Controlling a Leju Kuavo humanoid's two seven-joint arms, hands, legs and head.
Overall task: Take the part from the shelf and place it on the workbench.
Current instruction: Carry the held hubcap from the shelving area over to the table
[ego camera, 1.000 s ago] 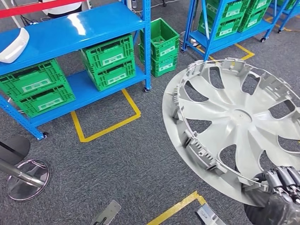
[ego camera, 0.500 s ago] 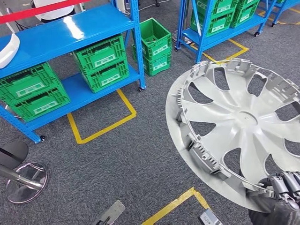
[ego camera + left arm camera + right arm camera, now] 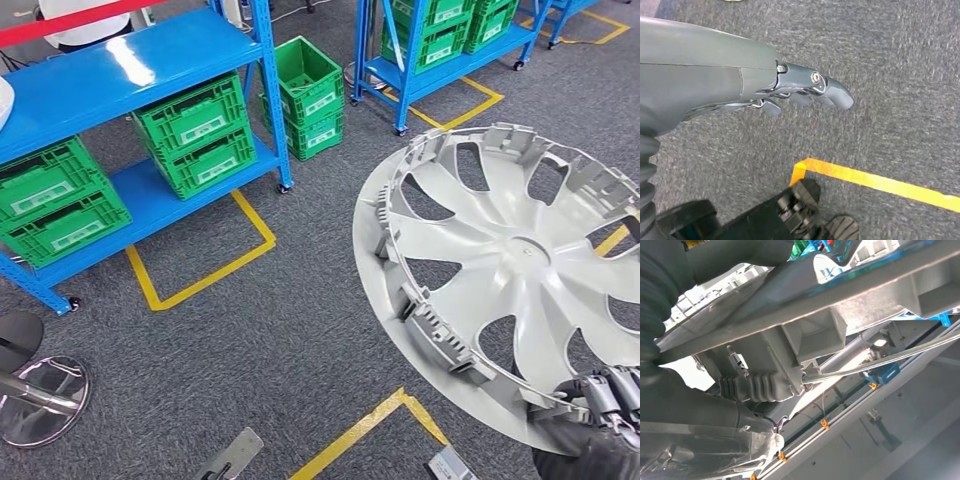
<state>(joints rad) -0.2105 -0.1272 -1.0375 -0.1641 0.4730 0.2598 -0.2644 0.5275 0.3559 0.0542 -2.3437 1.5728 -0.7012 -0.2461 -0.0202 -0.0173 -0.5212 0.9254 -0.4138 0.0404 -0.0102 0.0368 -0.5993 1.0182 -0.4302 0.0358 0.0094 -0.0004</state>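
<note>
The part is a large silver-grey wheel cover with curved spokes and clips round its rim, held tilted in the air at the right of the head view. My right hand grips its lower rim, dark fingers curled over the edge. In the right wrist view the wheel cover's rim crosses the frame close up, with my right hand beneath it. My left hand hangs over grey carpet, fingers slightly curled and holding nothing.
A blue shelf with green crates stands at the left. A second blue shelf with crates is at the back. Yellow floor tape marks bays on the carpet. A chrome stand base sits at the lower left.
The whole scene has slid left and slightly down the picture, so the camera has turned right. The wheel cover stays in my right hand at the same place in view.
</note>
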